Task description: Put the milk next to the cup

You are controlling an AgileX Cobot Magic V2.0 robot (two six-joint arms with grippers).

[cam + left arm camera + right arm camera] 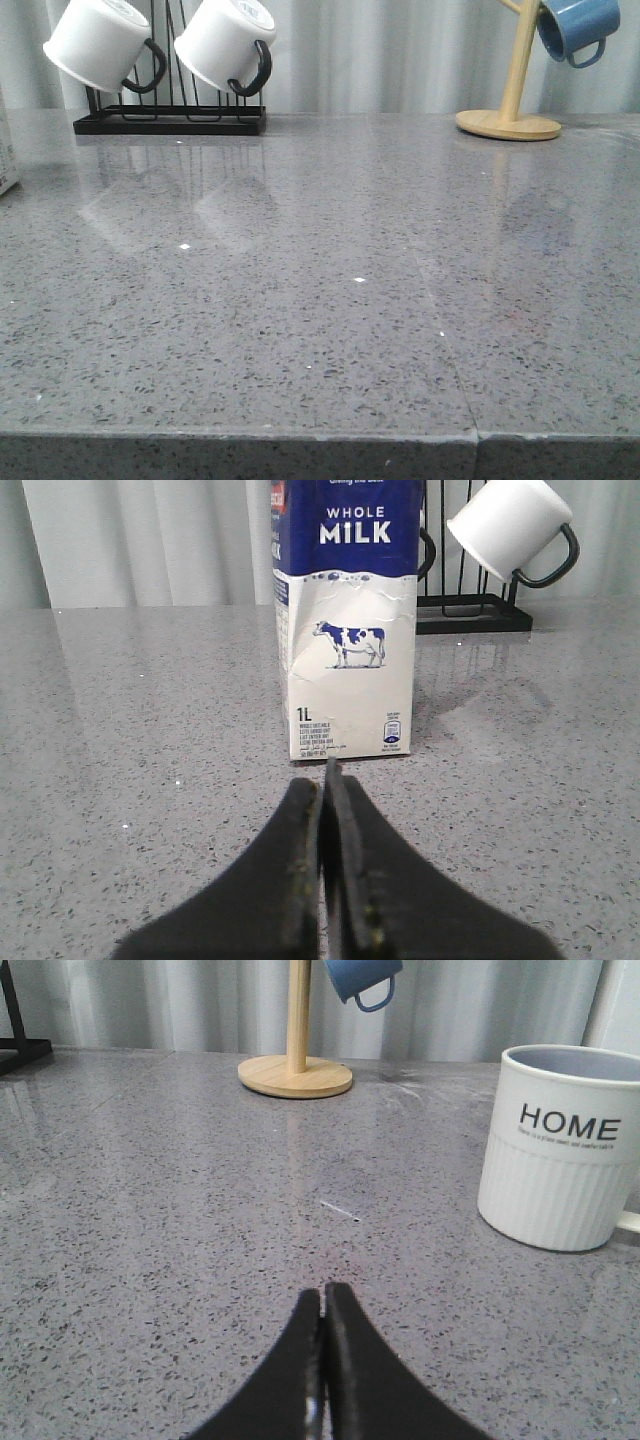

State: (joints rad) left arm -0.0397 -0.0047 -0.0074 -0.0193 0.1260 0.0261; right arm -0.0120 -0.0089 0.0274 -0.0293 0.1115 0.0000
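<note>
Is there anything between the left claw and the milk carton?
No. In the left wrist view, only bare grey speckled countertop lies between the shut left claw and the milk carton.

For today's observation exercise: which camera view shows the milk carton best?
The left wrist view: the milk stands upright, facing the camera, lettering and cow readable. The front view catches only a sliver at its left edge; the right wrist view shows none.

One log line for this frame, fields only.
phase: pre-grasp | left gripper: shut, facing milk | right gripper: shut, empty | cup: upright, apart | milk: untouched
</note>
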